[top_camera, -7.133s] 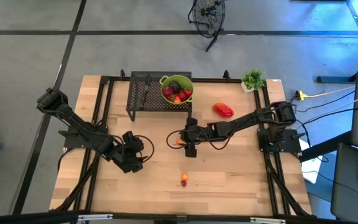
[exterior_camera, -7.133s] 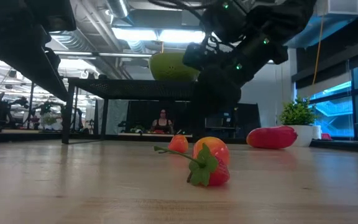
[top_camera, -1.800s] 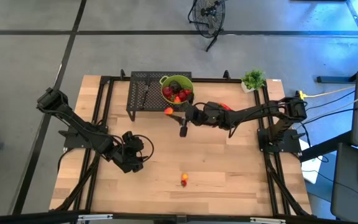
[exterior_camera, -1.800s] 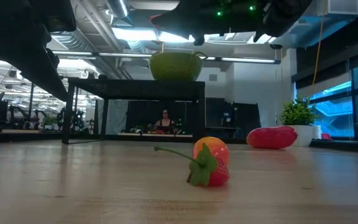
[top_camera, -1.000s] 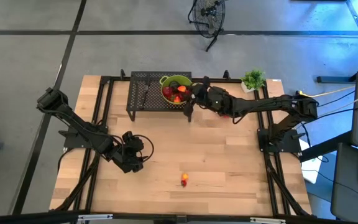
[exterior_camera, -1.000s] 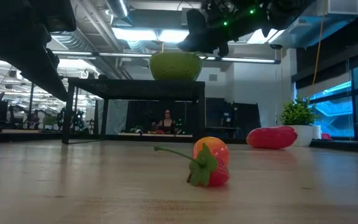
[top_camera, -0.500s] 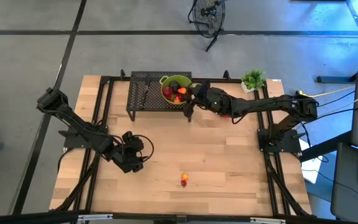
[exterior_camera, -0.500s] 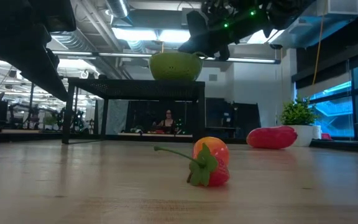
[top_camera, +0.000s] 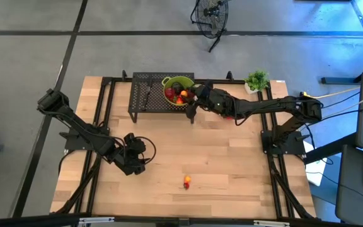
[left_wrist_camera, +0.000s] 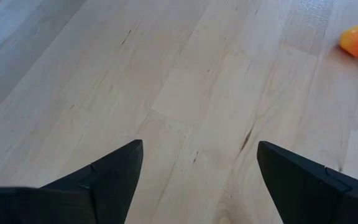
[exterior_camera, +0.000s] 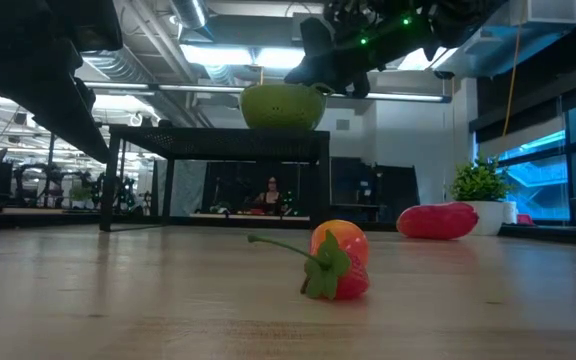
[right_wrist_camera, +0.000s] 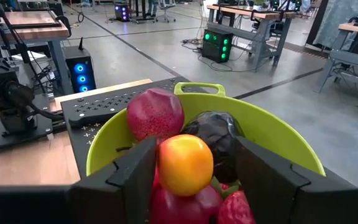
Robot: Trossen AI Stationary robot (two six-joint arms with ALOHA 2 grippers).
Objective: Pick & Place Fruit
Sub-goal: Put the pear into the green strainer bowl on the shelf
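The lime-green bowl (top_camera: 169, 82) stands on a black rack (top_camera: 145, 96) near the table's far edge and holds red fruit, a round dark one (right_wrist_camera: 219, 140) and an orange-yellow one (right_wrist_camera: 185, 163). My right gripper (top_camera: 196, 94) hangs over the bowl's right rim, open, its fingers on either side of the orange-yellow fruit, which lies on the red pieces. A red strawberry (top_camera: 186, 183) and another orange-yellow fruit lie together on the table near the near edge. The glossy red oblong (exterior_camera: 436, 220) lies on the table right of the rack. My left gripper (top_camera: 131, 162) waits open, low over the table's left half. My right gripper (right_wrist_camera: 194, 171) comes in level with the bowl's rim from the table's right, fingers either side of the orange-yellow fruit. A gap shows between the fruit and one finger (right_wrist_camera: 263, 168). Whether the other finger (right_wrist_camera: 135, 171) touches it, I cannot tell.
A small potted plant (top_camera: 256, 81) stands at the far right corner. The rack's legs (exterior_camera: 111, 185) rise from the table, and dark rails run along its left and right sides. Bare wood (left_wrist_camera: 185, 93) lies under my left gripper. A person sits far behind the table (exterior_camera: 271, 193).
My right gripper has risen from low over the middle of the table and moved over the bowl. The fruit on the table and my left arm have kept still.
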